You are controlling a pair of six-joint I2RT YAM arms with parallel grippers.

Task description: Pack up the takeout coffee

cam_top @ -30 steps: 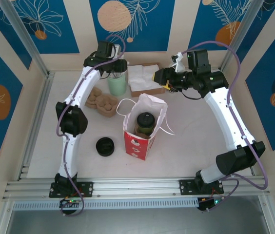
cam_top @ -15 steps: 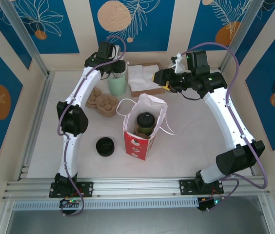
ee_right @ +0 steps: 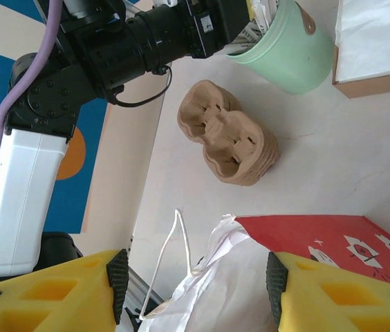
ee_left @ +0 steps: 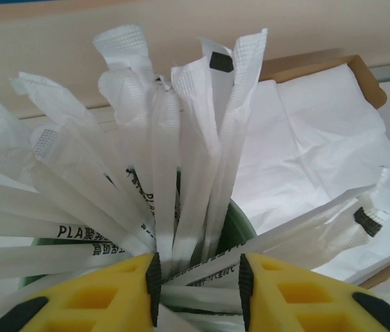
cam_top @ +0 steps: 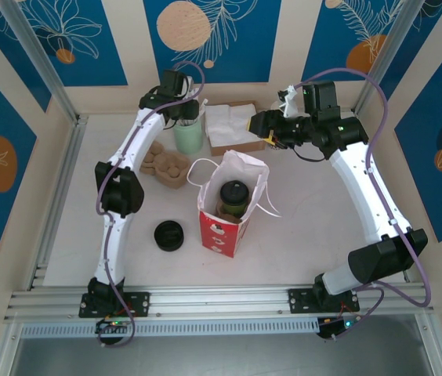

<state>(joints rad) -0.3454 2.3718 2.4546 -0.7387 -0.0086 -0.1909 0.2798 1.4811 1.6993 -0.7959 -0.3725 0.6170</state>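
Takeout coffee (cam_top: 233, 197) is standing upright inside the bag (cam_top: 221, 232), black lid on top!
Left gripper (ee_left: 199, 285) is behind the bag at the green cup (cam_top: 190, 139), fingers parted with wrapped straws (ee_left: 181, 159) between them. Right gripper (ee_right: 196, 290) hovers behind the bag's right side, fingers spread wide, empty.

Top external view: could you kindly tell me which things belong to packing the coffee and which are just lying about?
Job: takeout coffee, standing in the paper bag; probably the wrapped straws, with the left claw around them.
Lying about: pulp cup carriers; stack of black lids; box of napkins.
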